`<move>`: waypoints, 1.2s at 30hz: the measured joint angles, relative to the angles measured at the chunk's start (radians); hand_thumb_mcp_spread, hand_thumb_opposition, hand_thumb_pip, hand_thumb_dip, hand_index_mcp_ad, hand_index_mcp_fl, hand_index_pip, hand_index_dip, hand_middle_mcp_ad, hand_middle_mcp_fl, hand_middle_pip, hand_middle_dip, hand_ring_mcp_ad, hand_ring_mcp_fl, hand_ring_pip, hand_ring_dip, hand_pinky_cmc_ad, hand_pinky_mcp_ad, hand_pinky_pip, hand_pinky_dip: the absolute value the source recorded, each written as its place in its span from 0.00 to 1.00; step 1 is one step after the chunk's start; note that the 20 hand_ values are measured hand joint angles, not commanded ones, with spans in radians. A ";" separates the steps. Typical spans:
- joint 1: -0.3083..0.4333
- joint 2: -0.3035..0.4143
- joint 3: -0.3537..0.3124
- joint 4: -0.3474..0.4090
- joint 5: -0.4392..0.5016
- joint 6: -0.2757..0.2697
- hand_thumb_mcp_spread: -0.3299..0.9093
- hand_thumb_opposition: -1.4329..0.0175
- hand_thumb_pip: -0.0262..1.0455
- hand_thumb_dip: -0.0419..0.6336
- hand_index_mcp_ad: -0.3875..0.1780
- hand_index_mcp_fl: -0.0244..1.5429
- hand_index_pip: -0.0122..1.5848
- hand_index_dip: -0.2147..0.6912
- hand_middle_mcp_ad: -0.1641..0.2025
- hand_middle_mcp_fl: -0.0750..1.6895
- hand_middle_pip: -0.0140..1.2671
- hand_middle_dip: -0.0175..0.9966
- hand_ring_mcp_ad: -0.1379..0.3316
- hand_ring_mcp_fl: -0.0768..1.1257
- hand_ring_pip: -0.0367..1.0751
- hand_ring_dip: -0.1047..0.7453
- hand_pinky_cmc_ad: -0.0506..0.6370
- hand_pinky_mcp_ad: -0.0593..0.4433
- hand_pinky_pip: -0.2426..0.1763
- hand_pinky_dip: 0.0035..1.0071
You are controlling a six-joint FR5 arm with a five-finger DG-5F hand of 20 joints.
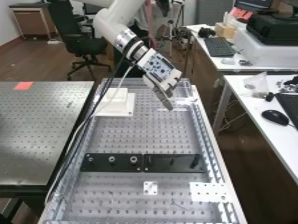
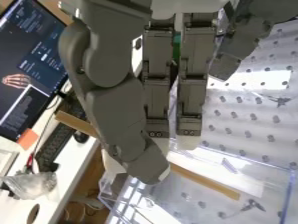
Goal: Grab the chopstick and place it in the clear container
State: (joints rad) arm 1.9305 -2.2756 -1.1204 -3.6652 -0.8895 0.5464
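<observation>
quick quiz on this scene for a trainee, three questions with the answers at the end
1. Multiple choice: which thing is in the grip of the hand?
A) a cable
B) a chopstick
C) a computer mouse
2. True or false: the chopstick lies flat on the bench, with the hand off it.
3. Fill the gap: two ____ plates lie end to end across the bench.

Key: 1. B; 2. false; 3. black
</observation>
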 joint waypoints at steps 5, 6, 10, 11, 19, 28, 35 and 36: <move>-0.006 -0.005 0.008 -0.031 -0.012 -0.019 0.93 0.23 0.47 0.53 0.23 0.79 0.38 0.53 0.36 0.69 0.32 0.74 0.38 0.90 0.11 0.71 0.62 0.55 0.80 0.15; -0.007 -0.006 0.009 -0.035 -0.013 -0.018 0.93 0.23 0.47 0.53 0.23 0.79 0.38 0.54 0.37 0.69 0.32 0.74 0.37 0.91 0.11 0.71 0.62 0.55 0.80 0.15; -0.010 -0.010 0.020 -0.053 -0.020 -0.016 0.93 0.23 0.47 0.53 0.23 0.79 0.38 0.54 0.37 0.69 0.32 0.74 0.37 0.91 0.11 0.71 0.62 0.55 0.81 0.15; -0.011 -0.012 0.023 -0.058 -0.022 -0.015 0.93 0.23 0.47 0.53 0.23 0.79 0.38 0.54 0.37 0.69 0.32 0.74 0.37 0.91 0.11 0.71 0.62 0.55 0.81 0.15; -0.013 -0.021 0.034 -0.079 -0.039 -0.005 0.93 0.23 0.47 0.53 0.23 0.79 0.38 0.54 0.37 0.69 0.31 0.74 0.37 0.91 0.11 0.71 0.62 0.55 0.81 0.15; -0.015 -0.032 0.044 -0.093 -0.048 -0.010 0.92 0.22 0.47 0.54 0.24 0.80 0.38 0.55 0.37 0.69 0.31 0.74 0.29 0.93 0.12 0.72 0.62 0.55 0.81 0.15; -0.018 -0.051 0.068 -0.120 -0.063 -0.009 0.91 0.22 0.48 0.53 0.22 0.80 0.38 0.55 0.38 0.69 0.31 0.74 0.19 0.95 0.13 0.72 0.62 0.55 0.82 0.15; -0.018 -0.052 0.069 -0.121 -0.063 -0.009 0.90 0.22 0.48 0.54 0.22 0.80 0.38 0.55 0.38 0.69 0.32 0.74 0.18 0.95 0.12 0.72 0.62 0.55 0.82 0.15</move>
State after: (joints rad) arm 1.9121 -2.3274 -1.0517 -3.7860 -0.9522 0.5377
